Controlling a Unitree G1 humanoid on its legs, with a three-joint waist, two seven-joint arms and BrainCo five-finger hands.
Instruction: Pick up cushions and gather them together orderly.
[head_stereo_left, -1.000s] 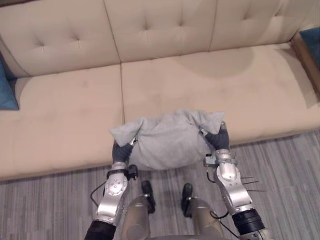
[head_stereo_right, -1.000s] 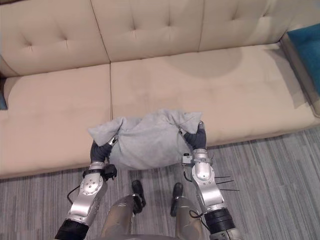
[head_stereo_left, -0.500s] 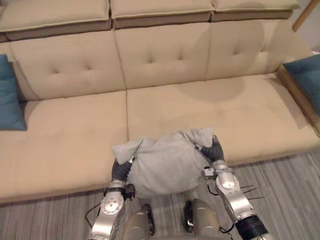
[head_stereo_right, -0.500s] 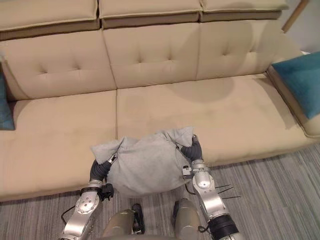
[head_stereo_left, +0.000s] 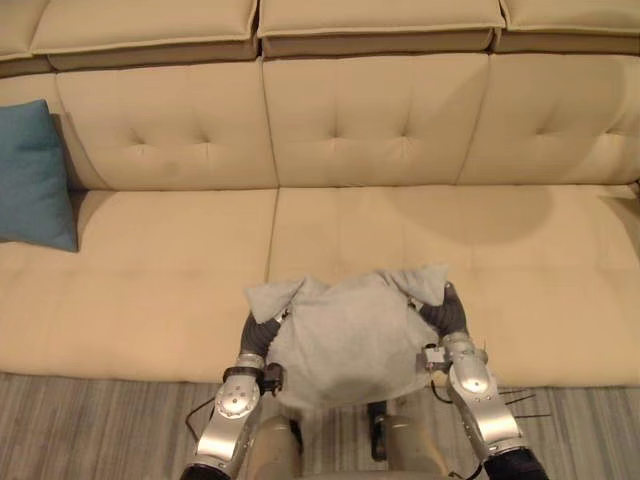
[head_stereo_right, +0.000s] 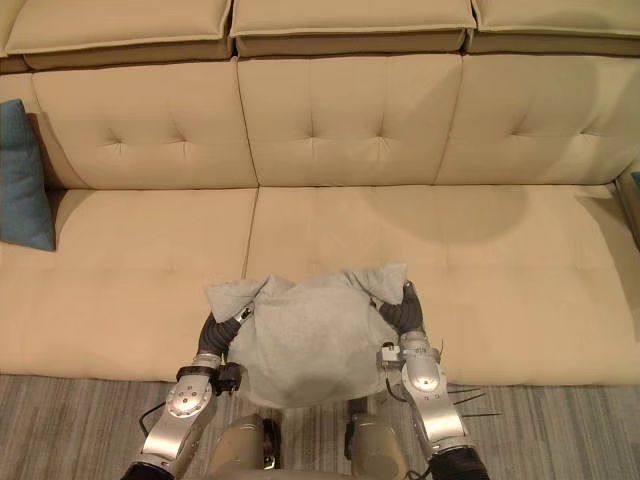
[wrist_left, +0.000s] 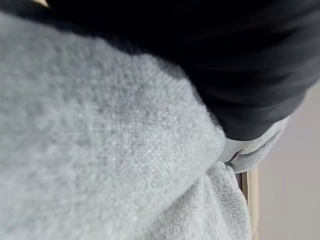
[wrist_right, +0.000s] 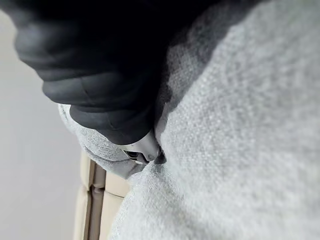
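Soft grey fabric cushion (head_stereo_left: 345, 340), carried between left hand (head_stereo_left: 257, 336) and right hand (head_stereo_left: 447, 316) (grip buried, cannot tell) over the beige tufted sofa's (head_stereo_left: 140, 280) front edge; gathering apparently unfinished, with the teal square cushion (head_stereo_left: 35, 175) at the left end.

- Soft, even indoor light falls from above on the sofa (head_stereo_left: 150, 270); its matte cloth shows no glare.
- Shade gathers in the seams, in the button tufts and under the overhanging top of the backrest.
- The blue cushion (head_stereo_left: 35, 175) throws a narrow shadow on the backrest just beside it.
- The grey cushion (head_stereo_left: 345, 335) is bright on top and darker along its lower edge; the floor (head_stereo_left: 100, 420) is dimmer than the seat.
- In the wrist views the dark covers of the left hand (wrist_left: 240, 60) and right hand (wrist_right: 100, 65) are almost black, shading the grey cloth they touch.
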